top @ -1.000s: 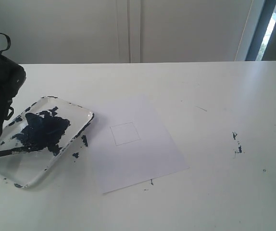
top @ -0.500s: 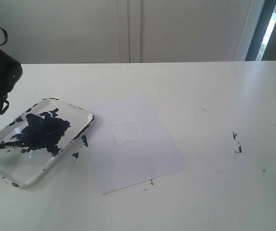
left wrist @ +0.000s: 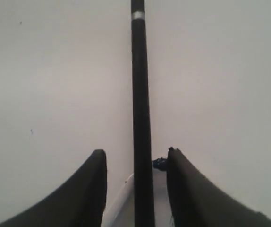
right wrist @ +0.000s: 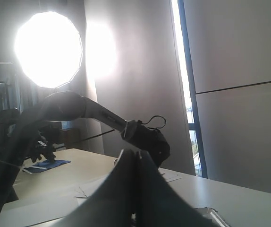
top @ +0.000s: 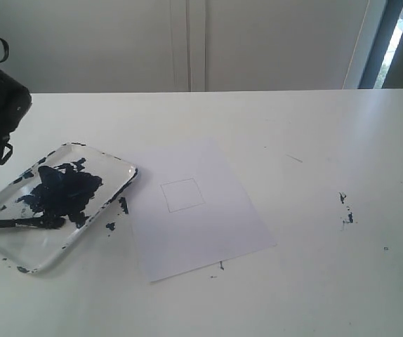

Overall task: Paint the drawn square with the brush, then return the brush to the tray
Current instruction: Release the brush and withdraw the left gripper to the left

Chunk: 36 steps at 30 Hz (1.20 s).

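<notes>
Black brush [left wrist: 141, 118] runs between the left fingers [left wrist: 93, 189], touching neither.

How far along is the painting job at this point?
Nothing is painted yet: the drawn square is a bare outline. In hand: the brush rests with its tip in the paint on the tray, and the left hand straddles its handle, jaws apart. Left: lifting it, painting, returning it.

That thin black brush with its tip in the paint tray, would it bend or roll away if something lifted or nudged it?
The brush looks straight and rigid in the left wrist view, so it probably won't flop. Its handle looks round, so it might roll if nudged. Being so thin, it is likely light.
</notes>
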Tool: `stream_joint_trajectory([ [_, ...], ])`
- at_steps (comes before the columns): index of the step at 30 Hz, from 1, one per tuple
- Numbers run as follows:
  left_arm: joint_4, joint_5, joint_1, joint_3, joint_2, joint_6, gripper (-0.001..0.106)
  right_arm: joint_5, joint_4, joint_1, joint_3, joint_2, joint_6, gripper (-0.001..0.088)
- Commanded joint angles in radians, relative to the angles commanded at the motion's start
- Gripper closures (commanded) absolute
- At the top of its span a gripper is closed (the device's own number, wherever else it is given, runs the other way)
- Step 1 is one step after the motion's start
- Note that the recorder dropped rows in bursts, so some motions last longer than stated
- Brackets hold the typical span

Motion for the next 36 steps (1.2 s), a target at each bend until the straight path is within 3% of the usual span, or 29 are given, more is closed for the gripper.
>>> stream_joint_trajectory([
  [8,0.12,0.0,-0.006,0.006,-0.075,0.083,0.094,0.0,0.0,0.0,0.0,0.0,0.0,0.0868],
  [11,0.188,0.0,-0.021,0.005,-0.111,0.11,0.099,0.0,0.0,0.0,0.0,0.0,0.0,0.0868],
  [23,0.266,0.0,-0.143,0.005,-0.43,0.427,0.1,0.0,0.0,0.0,0.0,0.0,0.0,0.0868],
  [30,0.259,0.0,-0.256,0.009,-0.629,0.492,0.1,0.0,0.0,0.0,0.0,0.0,0.0,0.0868],
  [36,0.259,0.0,-0.334,0.087,-0.791,0.506,0.1,0.0,0.0,0.0,0.0,0.0,0.0,0.0868],
])
